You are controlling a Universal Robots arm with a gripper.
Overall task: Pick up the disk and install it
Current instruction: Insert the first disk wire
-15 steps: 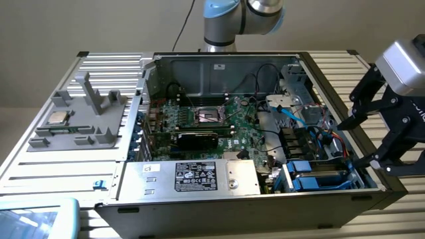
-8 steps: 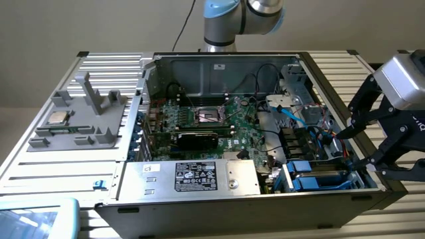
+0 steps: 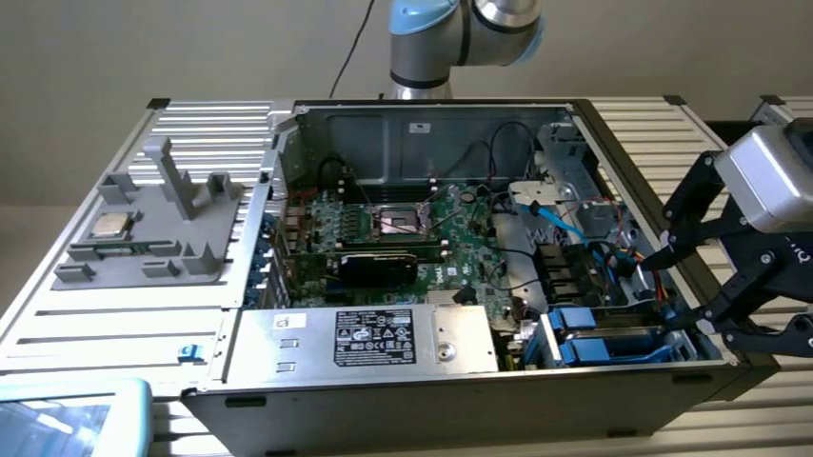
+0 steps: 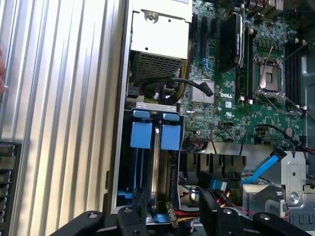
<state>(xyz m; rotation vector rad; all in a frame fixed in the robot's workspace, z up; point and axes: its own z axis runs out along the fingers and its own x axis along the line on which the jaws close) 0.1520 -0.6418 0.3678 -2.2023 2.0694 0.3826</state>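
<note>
You see a green board (image 3: pixel 477 252) with black slots (image 4: pixel 203 37). The disks (image 4: pixel 147 135) have bright blue frames. The big box (image 3: pixel 286 338) is silver with a black label (image 3: pixel 372 338) and white print. One cable (image 3: pixel 559 224) is light blue. The worktop (image 3: pixel 102 324) is silver with long stripes. The arm (image 3: pixel 439 24) is pale blue and silver.

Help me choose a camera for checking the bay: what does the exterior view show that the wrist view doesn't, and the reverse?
Exterior view: the grey fixture holding the chip beside the case, and the arm behind it.
Wrist view: the Dell mark.
Both: the bay, the board, the silver box, the blue cable and the open tool near the bay.
</note>
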